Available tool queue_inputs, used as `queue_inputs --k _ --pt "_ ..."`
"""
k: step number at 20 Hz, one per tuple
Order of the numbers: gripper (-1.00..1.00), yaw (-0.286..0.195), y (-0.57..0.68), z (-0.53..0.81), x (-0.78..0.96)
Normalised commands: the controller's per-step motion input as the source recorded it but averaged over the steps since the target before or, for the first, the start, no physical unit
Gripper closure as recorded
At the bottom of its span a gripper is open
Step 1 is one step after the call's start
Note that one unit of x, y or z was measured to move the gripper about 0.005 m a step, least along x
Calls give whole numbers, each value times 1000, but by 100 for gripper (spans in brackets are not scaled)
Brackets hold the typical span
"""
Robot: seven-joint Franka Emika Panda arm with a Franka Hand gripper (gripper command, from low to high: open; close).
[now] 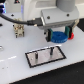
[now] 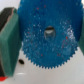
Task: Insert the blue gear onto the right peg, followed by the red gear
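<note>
Currently the blue gear (image 1: 60, 36) hangs above the white table (image 1: 15, 60), held clear of the surface just beyond the far corner of the grey plate (image 1: 45, 55) on the exterior view's right. In the wrist view the blue gear (image 2: 47, 37) fills most of the picture, teeth sharp along its lower rim and the hub hole in plain sight. 2 dark pegs stand on the plate; the right peg (image 1: 51, 50) is upright, below and beside the gear, not touching it. Open table lies around the plate's black frame on all visible sides. The gripper (image 1: 60, 35) is pinched on the gear's edges, both green pads (image 2: 9, 42) pressed against its rim. A red sliver (image 2: 2, 80) shows at the wrist picture's corner; what it is cannot be told.
</note>
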Motion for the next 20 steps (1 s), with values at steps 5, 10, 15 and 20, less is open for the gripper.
queue_inputs --k 5,10,15,20 --pt "100 0 -263 -95 396" --pt "100 0 -233 -74 188" --pt "100 0 -138 -60 175" --pt "100 0 -27 156 37"
